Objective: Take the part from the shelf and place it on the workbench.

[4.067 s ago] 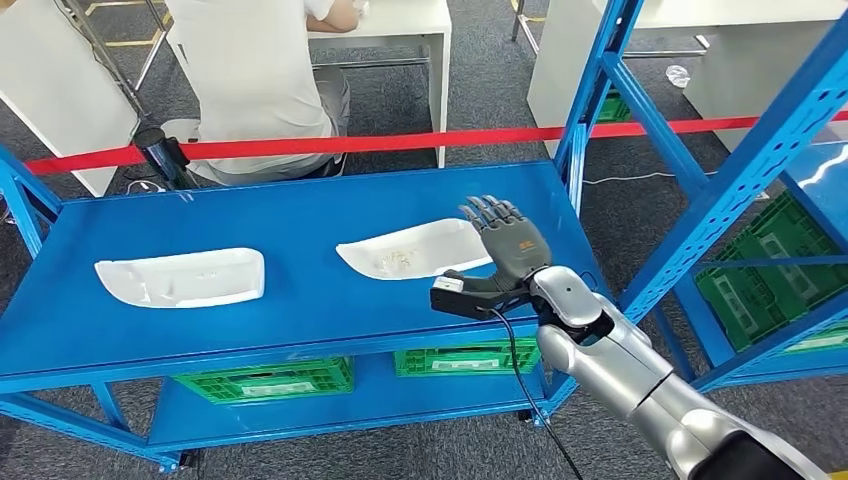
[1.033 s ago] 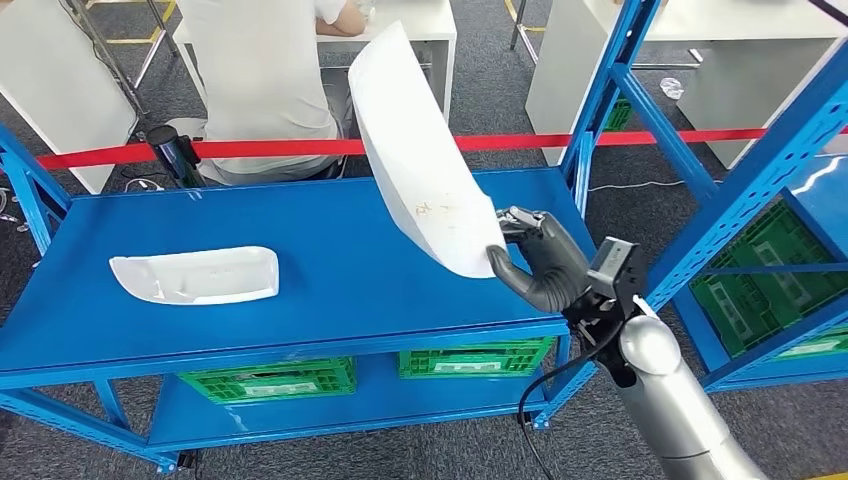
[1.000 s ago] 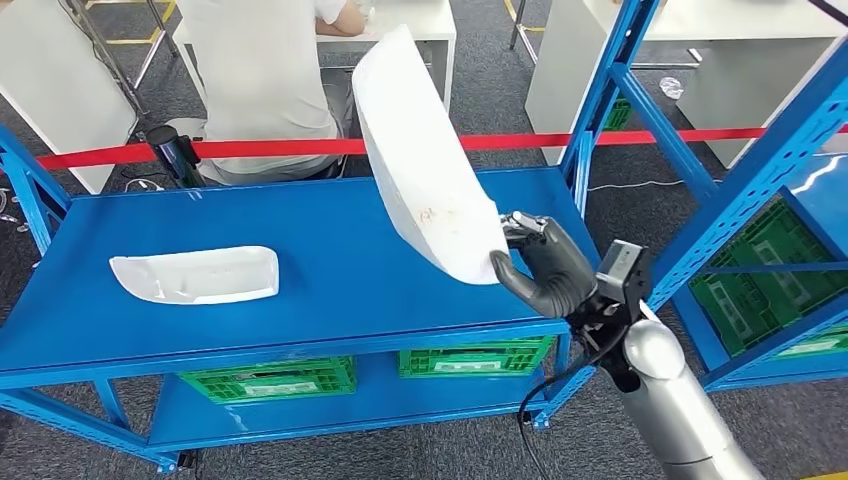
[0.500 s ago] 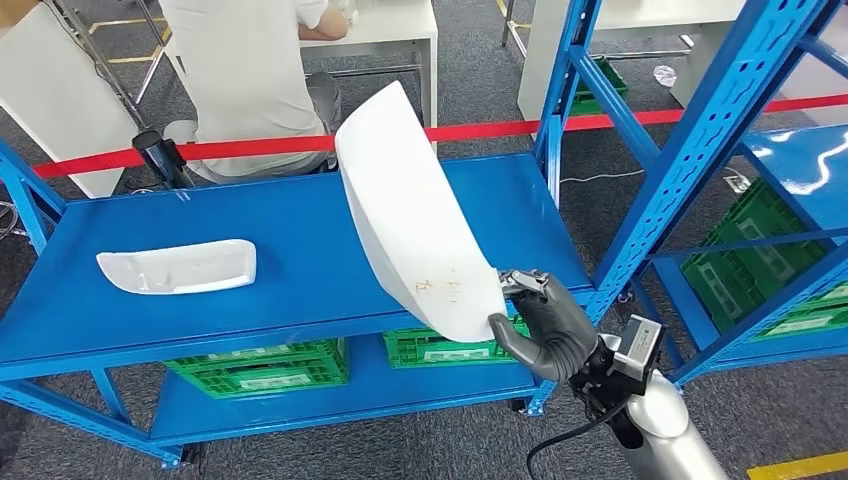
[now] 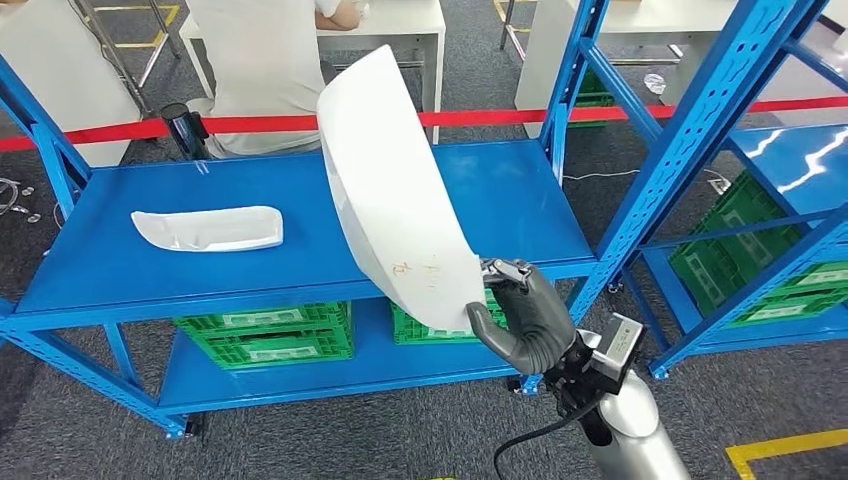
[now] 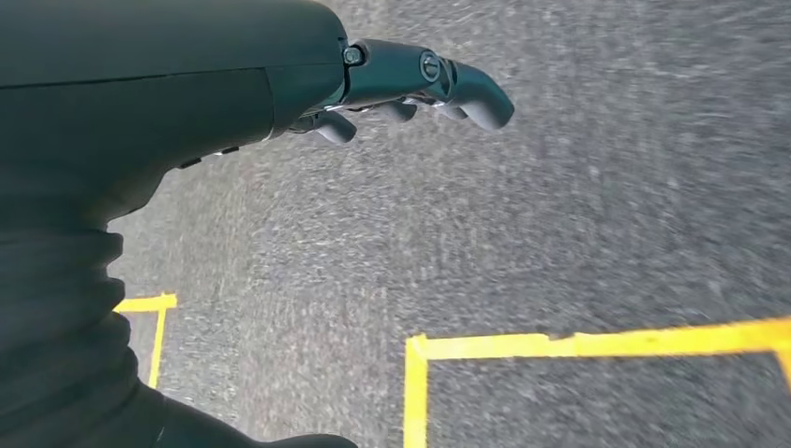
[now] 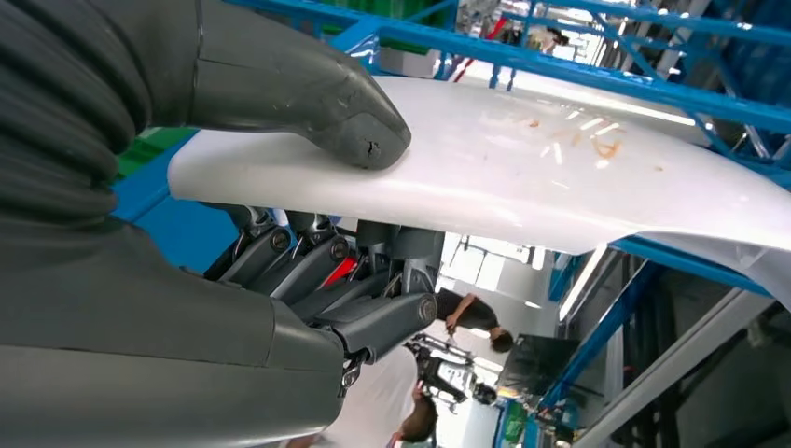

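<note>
The right hand (image 5: 520, 325) grips the white part (image 5: 395, 190) by its lower end, thumb (image 7: 312, 93) on one face and fingers (image 7: 317, 271) behind. The part stands tilted in the air over the shelf's (image 5: 520, 200) front edge, clear of it. The left hand (image 6: 410, 84) hangs empty with fingers loosely apart. Best to keep the grip firm and swing slowly, since the long part could catch the upright (image 5: 690, 130). A second part (image 5: 210, 228) lies near the shelf's left end.
</note>
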Action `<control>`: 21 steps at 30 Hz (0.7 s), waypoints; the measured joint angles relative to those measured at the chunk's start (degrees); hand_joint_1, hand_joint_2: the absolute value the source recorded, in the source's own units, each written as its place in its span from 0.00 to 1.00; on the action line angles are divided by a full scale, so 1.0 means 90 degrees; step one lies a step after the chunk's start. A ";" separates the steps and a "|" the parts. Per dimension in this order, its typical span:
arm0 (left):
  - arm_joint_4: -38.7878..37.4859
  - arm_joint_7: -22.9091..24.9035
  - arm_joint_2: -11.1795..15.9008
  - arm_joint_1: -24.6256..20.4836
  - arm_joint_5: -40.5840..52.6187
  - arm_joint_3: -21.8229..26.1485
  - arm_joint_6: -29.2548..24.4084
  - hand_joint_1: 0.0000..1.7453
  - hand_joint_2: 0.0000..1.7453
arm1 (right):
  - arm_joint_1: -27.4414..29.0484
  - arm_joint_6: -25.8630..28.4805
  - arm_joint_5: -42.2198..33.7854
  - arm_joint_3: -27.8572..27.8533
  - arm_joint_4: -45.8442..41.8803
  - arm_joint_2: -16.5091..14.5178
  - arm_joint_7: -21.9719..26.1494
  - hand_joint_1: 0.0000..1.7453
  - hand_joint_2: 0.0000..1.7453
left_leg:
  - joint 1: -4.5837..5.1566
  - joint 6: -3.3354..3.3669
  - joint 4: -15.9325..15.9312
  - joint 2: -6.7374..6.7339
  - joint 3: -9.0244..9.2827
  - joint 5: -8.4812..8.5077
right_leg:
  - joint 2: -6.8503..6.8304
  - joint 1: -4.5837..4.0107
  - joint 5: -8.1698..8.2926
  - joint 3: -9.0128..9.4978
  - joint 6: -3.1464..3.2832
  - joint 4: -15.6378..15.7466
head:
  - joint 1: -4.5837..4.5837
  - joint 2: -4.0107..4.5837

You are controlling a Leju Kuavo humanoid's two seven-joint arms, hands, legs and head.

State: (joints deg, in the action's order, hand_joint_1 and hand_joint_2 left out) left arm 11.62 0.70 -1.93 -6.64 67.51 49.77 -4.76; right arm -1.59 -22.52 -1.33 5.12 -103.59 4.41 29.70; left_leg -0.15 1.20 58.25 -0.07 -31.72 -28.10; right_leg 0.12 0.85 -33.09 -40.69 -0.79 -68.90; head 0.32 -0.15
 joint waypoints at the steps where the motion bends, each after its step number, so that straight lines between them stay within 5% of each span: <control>1: 0.0003 -0.0020 0.0030 0.0038 -0.0067 0.0008 -0.0005 0.00 1.00 | -0.0068 0.0001 0.0011 0.0010 0.0064 -0.0050 -0.0010 1.00 1.00 | 0.0019 0.0013 0.0008 -0.0008 -0.0096 0.0074 | 0.0000 -0.0010 -0.0213 -0.0052 0.0010 -0.0374 | -0.0003 0.0000; 2: 0.0004 -0.0041 0.0051 0.0084 -0.0115 0.0020 -0.0009 0.00 1.00 | -0.0144 -0.0007 0.0019 0.0028 0.0144 -0.0103 -0.0013 1.00 1.00 | 0.0041 0.0022 0.0021 -0.0016 -0.0201 0.0145 | 0.0001 -0.0027 -0.0277 -0.0036 0.0031 -0.0627 | -0.0003 0.0000; 4: 0.0002 -0.0062 0.0081 0.0174 -0.0153 0.0053 -0.0009 0.00 1.00 | -0.0308 -0.0039 0.0041 0.0086 0.0324 -0.0192 0.0000 1.00 1.00 | 0.0090 0.0032 0.0061 -0.0028 -0.0387 0.0263 | 0.0002 -0.0089 -0.0009 0.0298 0.0122 -0.0526 | -0.0004 0.0000; 5: 0.0000 -0.0058 0.0085 0.0203 -0.0135 0.0065 -0.0007 0.00 1.00 | -0.0387 -0.0054 0.0058 0.0115 0.0403 -0.0225 0.0020 1.00 1.00 | 0.0109 0.0035 0.0083 -0.0030 -0.0461 0.0314 | 0.0004 -0.0137 0.0159 0.0613 0.0199 -0.0172 | -0.0004 0.0000; 7: -0.0004 -0.0047 0.0069 0.0227 -0.0090 0.0073 -0.0001 0.00 1.00 | -0.0521 -0.0068 0.0069 0.0153 0.0510 -0.0264 0.0086 1.00 1.00 | 0.0128 0.0020 0.0111 -0.0018 -0.0565 0.0418 | 0.0001 -0.0223 0.0201 0.1246 0.0374 0.0720 | 0.0000 0.0000; 9: -0.0007 -0.0081 0.0063 0.0249 -0.0072 0.0076 0.0003 0.00 1.00 | -0.0633 -0.0081 0.0027 0.0164 0.0632 -0.0280 0.0180 1.00 1.00 | 0.0101 -0.0042 0.0096 -0.0002 -0.0605 0.0534 | -0.0003 -0.0277 0.0108 0.1503 0.0461 0.1211 | 0.0002 0.0000; 12: -0.0018 -0.0183 0.0077 0.0308 -0.0073 0.0080 0.0003 0.00 1.00 | -0.0757 -0.0096 -0.0045 0.0169 0.0857 -0.0283 0.0280 1.00 1.00 | 0.0068 -0.0159 0.0086 0.0017 -0.0666 0.0571 | -0.0019 -0.0256 0.0313 0.1422 0.0487 0.1375 | -0.0006 0.0000; 14: -0.0028 -0.0222 0.0085 0.0336 -0.0079 0.0081 0.0002 0.00 1.00 | -0.0832 -0.0077 -0.0071 0.0195 0.0975 -0.0285 0.0310 1.00 1.00 | 0.0048 -0.0246 0.0459 0.0034 -0.0803 0.0110 | -0.0033 -0.0195 0.0501 0.1285 0.0503 0.1451 | -0.0009 0.0000; 16: -0.0035 -0.0236 0.0094 0.0346 -0.0087 0.0084 0.0004 0.00 1.00 | -0.0854 0.0027 -0.0048 0.0233 0.1038 -0.0286 0.0284 1.00 1.00 | -0.0003 -0.0348 0.1207 0.0036 -0.0959 -0.0480 | -0.0040 -0.0158 0.0650 0.1099 0.0492 0.1447 | -0.0004 0.0000; 17: -0.0041 -0.0235 0.0098 0.0354 -0.0090 0.0084 0.0010 0.00 1.00 | -0.0839 0.0101 -0.0025 0.0248 0.1050 -0.0285 0.0256 1.00 1.00 | -0.0037 -0.0398 0.1547 0.0034 -0.0986 -0.0591 | -0.0050 -0.0135 0.0720 0.1005 0.0465 0.1431 | -0.0004 0.0000; 19: -0.0055 -0.0219 0.0095 0.0380 -0.0091 0.0085 0.0035 0.00 1.00 | -0.0790 0.0201 0.0012 0.0268 0.1040 -0.0276 0.0202 1.00 1.00 | -0.0112 -0.0493 0.1752 0.0031 -0.0813 -0.0380 | -0.0069 -0.0077 0.0847 0.0802 0.0393 0.1370 | -0.0004 0.0000; 21: -0.0069 -0.0179 0.0076 0.0397 -0.0118 0.0089 0.0052 0.00 1.00 | -0.0760 0.0233 0.0027 0.0274 0.0960 -0.0236 0.0155 1.00 1.00 | -0.0197 -0.0603 0.1168 0.0033 -0.0269 -0.0127 | -0.0081 -0.0017 0.0936 0.0587 0.0299 0.1245 | -0.0003 0.0000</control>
State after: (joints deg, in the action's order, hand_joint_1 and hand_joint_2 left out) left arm 11.00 -0.91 -1.25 -3.07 66.45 50.57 -4.29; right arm -8.42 -20.42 -1.09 7.58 -94.95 2.29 31.10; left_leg -1.92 -4.23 68.76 0.23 -34.14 -29.25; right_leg -0.61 0.69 -24.66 -35.41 1.91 -57.69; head 0.29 -0.15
